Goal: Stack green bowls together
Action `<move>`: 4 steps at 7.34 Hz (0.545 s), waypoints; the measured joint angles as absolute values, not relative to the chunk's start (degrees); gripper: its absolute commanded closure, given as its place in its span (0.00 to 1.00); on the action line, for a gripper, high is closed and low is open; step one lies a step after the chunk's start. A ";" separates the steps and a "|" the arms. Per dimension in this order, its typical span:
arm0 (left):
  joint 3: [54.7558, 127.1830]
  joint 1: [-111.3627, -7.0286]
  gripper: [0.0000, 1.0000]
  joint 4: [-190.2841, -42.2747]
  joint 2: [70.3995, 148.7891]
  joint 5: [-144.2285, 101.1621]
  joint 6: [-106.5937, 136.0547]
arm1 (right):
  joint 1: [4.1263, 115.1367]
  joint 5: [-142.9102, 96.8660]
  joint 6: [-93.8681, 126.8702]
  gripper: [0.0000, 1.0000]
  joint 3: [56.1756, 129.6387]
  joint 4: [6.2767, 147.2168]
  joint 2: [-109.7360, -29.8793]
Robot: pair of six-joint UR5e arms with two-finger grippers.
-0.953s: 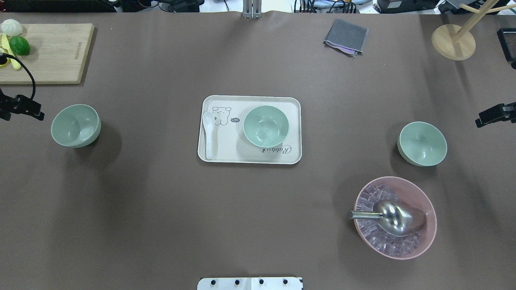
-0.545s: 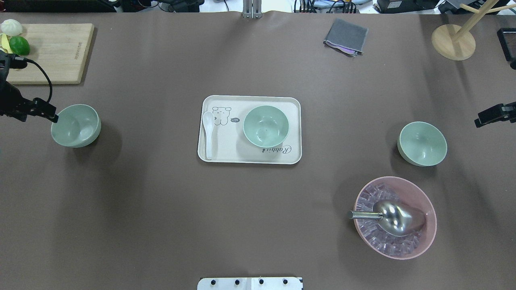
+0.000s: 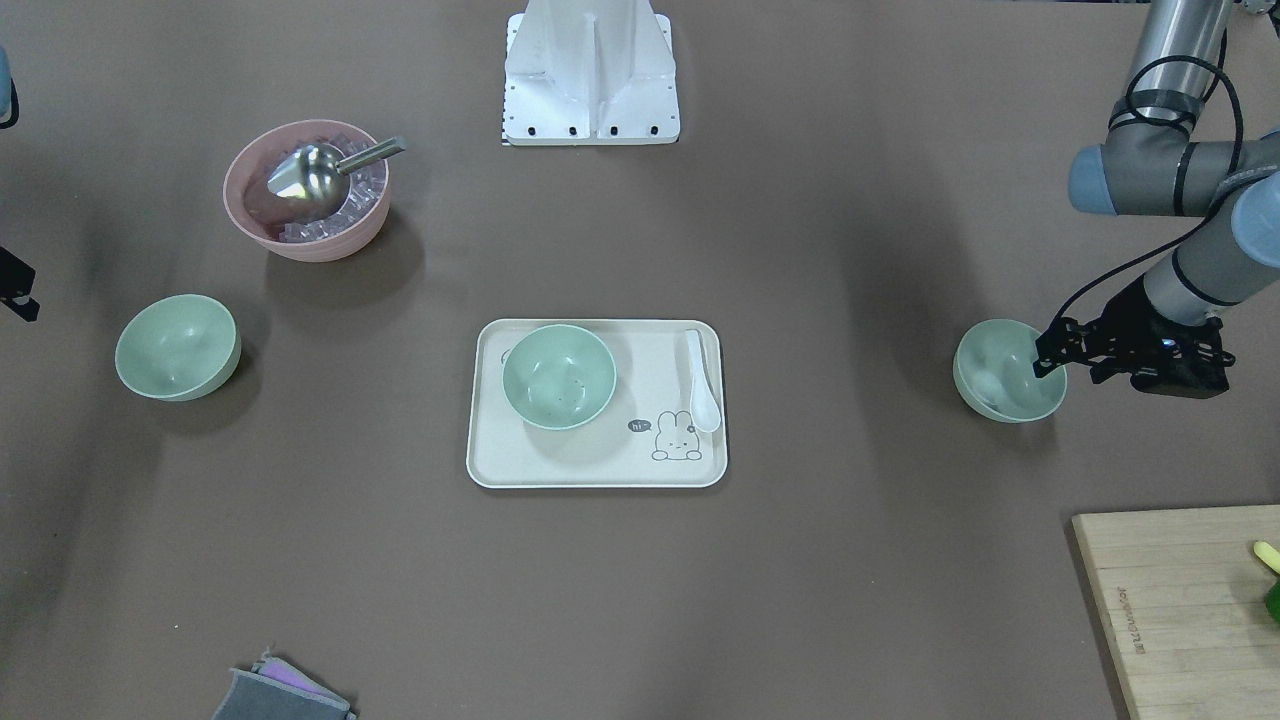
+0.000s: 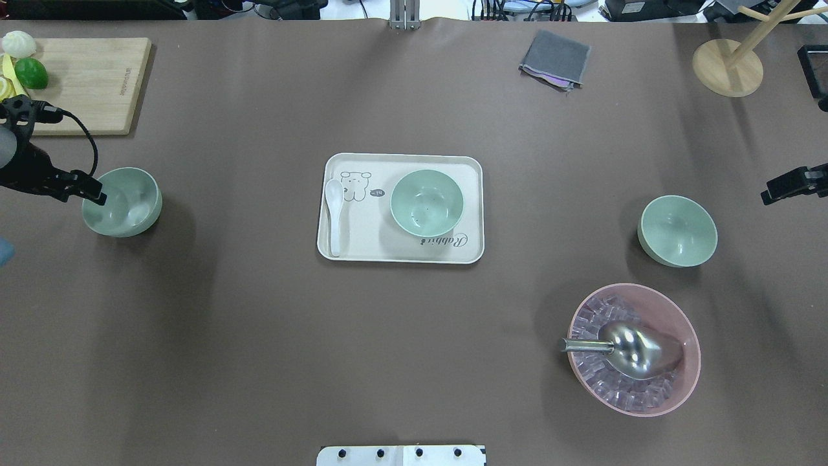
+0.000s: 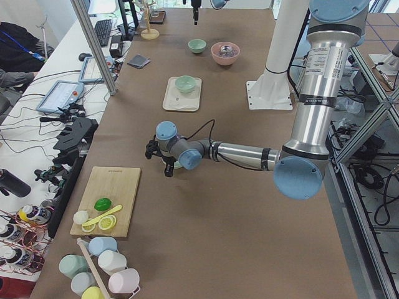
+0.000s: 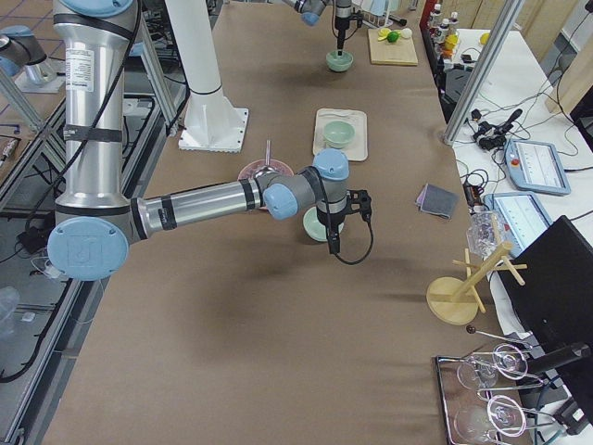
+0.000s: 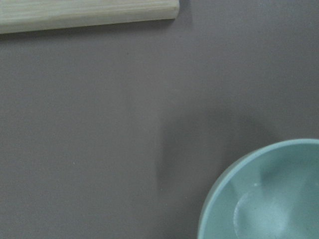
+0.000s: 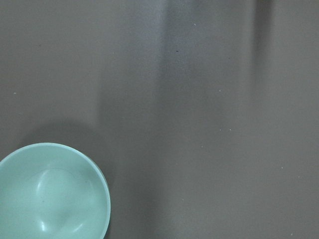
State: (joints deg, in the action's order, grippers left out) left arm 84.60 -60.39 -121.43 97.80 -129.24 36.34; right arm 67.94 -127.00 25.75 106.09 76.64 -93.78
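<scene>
- Closing on the wrong spot is your first risk. The left gripper [image 4: 94,193] hangs at the outer edge of the left-hand small pale mint-green matte bowl [image 4: 123,202]. A finger landing on the rim instead of astride it could tip the bowl or shove it across the brown table [image 4: 259,323].
- A thin-rim pinch on a smooth, plain wall may also slip in the lift, and a tilted bowl would seat crookedly in the next one.
- The left fingers are spread, but you cannot tell from these views how high they are relative to the rim.
- All three green bowls are upright, empty and well apart, so nothing is stacked yet.
- The middle mint-green bowl [image 4: 427,202], with faint dark specks inside, sits on the cream rectangular tray [image 4: 401,157] beside a white ceramic spoon [image 4: 334,217]. Keep clear of the spoon when you lower a bowl there.
- The third mint-green bowl [image 4: 677,231] stands on the robot's right. The right gripper [image 4: 773,193] waits apart from it over the table, its fingers too cut off to judge.
- On the near side of that bowl is the larger pink bowl [image 4: 686,378] with a metal scoop [image 4: 637,349], which a careless right-arm sweep could clip.
</scene>
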 measured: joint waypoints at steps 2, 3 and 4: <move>85.07 -60.38 0.38 -121.47 97.77 -129.36 36.45 | 67.94 -127.00 25.75 0.00 106.15 76.64 -93.78; 85.12 -60.38 0.51 -121.47 97.77 -129.37 36.47 | 67.94 -127.00 25.75 0.00 106.17 76.64 -93.78; 85.15 -60.38 0.86 -121.47 97.78 -129.37 36.52 | 67.94 -127.00 25.75 0.00 106.17 76.64 -93.78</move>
